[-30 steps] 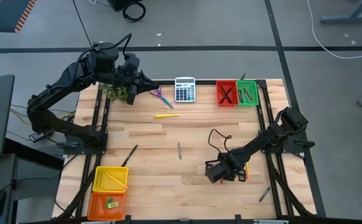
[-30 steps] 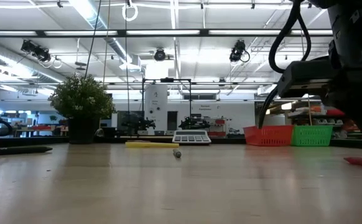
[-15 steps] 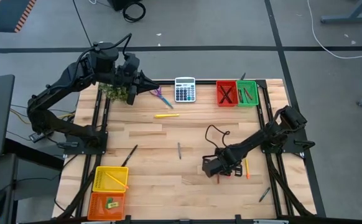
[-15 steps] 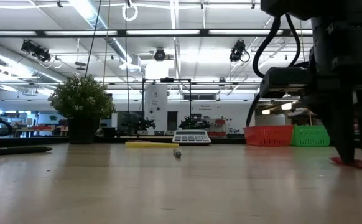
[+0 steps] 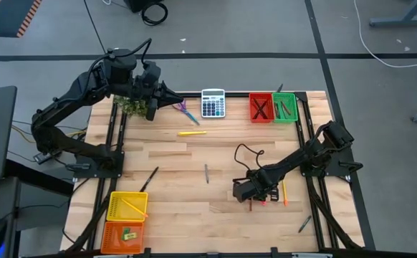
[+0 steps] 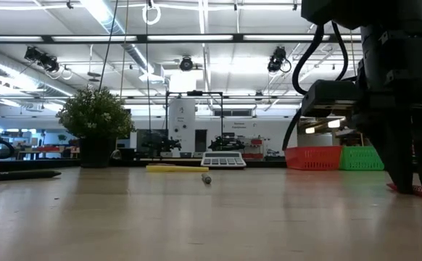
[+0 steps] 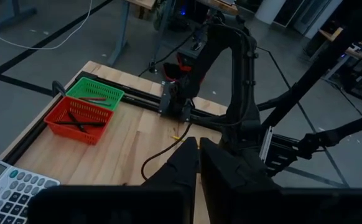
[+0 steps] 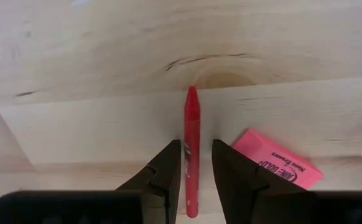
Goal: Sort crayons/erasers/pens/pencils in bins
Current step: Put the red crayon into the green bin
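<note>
Crayon pickup in hand: the red stick lies between the right pincer's 2 half-open fingers, not yet gripped.

Pink eraser lies just beside it on the tabletop. Next, I judge: close, lift, carry to a bin. Far off, left pincer waits shut.
</note>
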Controlling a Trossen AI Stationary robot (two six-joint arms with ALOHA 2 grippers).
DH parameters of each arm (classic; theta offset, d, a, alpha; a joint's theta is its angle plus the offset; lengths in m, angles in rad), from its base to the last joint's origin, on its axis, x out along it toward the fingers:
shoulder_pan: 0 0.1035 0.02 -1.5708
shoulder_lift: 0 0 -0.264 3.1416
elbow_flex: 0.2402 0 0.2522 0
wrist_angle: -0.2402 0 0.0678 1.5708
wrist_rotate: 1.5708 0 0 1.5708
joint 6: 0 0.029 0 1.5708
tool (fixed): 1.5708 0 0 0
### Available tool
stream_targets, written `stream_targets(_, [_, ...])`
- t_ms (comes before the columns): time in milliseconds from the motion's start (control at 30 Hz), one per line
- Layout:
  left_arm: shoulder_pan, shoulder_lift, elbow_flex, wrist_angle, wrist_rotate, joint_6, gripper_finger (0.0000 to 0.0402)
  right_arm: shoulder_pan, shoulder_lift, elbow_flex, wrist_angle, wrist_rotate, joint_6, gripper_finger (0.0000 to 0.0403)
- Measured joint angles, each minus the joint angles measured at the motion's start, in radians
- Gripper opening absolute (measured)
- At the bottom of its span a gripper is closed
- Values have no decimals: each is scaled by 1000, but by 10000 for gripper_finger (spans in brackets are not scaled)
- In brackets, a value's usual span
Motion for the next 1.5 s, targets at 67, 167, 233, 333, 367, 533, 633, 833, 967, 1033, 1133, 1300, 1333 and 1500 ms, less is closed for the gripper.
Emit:
stream_targets(67, [0, 0, 0, 0, 0, 0, 28, 3, 2, 0, 37, -15, 0, 97])
stream_targets(167, [0, 0, 0, 0, 0, 1, 32, 23, 4, 0, 77, -24, 19, 97])
stream_targets(233, [0, 0, 0, 0, 0, 2, 32, 39, 4, 0, 70, -24, 41, 97])
stream_targets(333, [0, 0, 0, 1, 0, 2, 27, 61, 4, -6, 62, -22, 66, 96])
stream_targets(367, [0, 0, 0, 1, 0, 3, 25, 66, 3, -7, 62, -18, 73, 95])
stream_targets(533, [0, 0, 0, 1, 0, 4, 21, 74, 3, -9, 58, -15, 74, 83])
stream_targets(633, [0, 0, 0, 1, 0, 4, 25, 73, 3, -9, 55, -5, 69, 73])
stream_targets(833, [0, 0, 0, 1, 0, 4, 31, 66, 3, -9, 51, 1, 61, 63])
stream_targets(967, [0, 0, 0, 1, 0, 0, 30, 66, 3, -9, 49, 5, 57, 62])
stream_targets(1033, [0, 0, 0, 0, 0, 0, 27, 66, 3, -9, 49, 6, 53, 62])
stream_targets(1133, [0, 0, 0, 0, 0, 0, 24, 66, 3, -9, 51, 6, 53, 62])
stream_targets(1300, [0, 0, 0, 0, 0, 0, 28, 66, 3, -2, 47, 17, 53, 62])
stream_targets(1333, [0, 0, 0, 0, 0, 0, 29, 66, 4, 1, 46, 27, 52, 62])
stream_targets(1500, [0, 0, 0, 0, 0, 1, 30, 62, 4, 15, 50, 40, 51, 62])
